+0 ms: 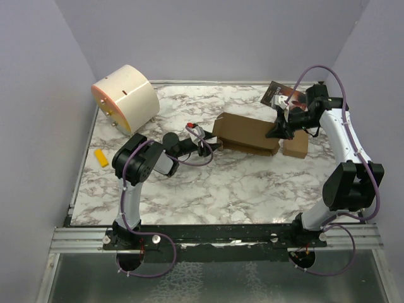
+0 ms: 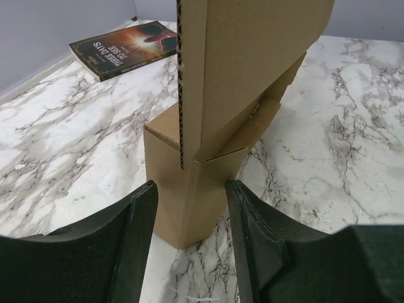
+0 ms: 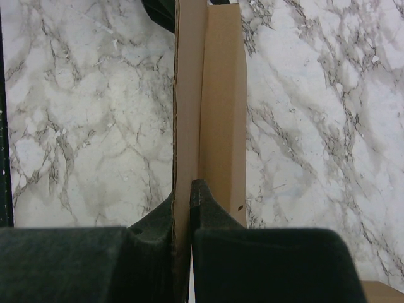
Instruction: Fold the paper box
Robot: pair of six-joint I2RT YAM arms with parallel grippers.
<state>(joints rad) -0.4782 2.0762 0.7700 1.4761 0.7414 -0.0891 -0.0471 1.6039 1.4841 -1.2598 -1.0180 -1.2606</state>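
Note:
The paper box (image 1: 245, 131) is a brown cardboard mailer, partly folded, lying mid-table with one panel raised. My right gripper (image 1: 278, 130) is at its right end, shut on the edge of an upright panel; in the right wrist view the box (image 3: 221, 95) runs away from the shut gripper (image 3: 183, 192), the thin cardboard pinched between the pads. My left gripper (image 1: 214, 146) is open at the box's left end. In the left wrist view the box's near corner (image 2: 189, 183) stands just ahead of the open gripper (image 2: 191, 189), between the two fingertips, not gripped.
A smaller brown cardboard box (image 1: 295, 146) lies just right of the paper box. A dark printed booklet (image 1: 282, 95) lies at the back right and also shows in the left wrist view (image 2: 123, 47). A cream cylinder (image 1: 126, 98) sits back left, with a small yellow piece (image 1: 100, 157) at the left edge.

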